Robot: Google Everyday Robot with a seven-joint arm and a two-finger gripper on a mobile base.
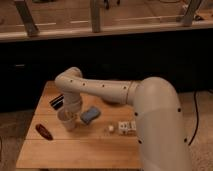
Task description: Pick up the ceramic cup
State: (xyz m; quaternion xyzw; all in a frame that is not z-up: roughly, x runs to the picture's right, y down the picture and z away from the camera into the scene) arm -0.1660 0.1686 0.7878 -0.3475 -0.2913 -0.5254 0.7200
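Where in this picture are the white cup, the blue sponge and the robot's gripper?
ceramic cup (66, 122): camera view, its pale front wall.
blue sponge (90, 115): camera view, middle of its top face.
gripper (70, 108): camera view, arm's tip, right over the cup's rim.

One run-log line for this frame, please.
gripper: at cup rim | cup: upright on table | sponge: beside cup | grasp: cannot tell

A wooden table (80, 150) stands on a beige floor (206, 142) before a dark wall (125, 55).
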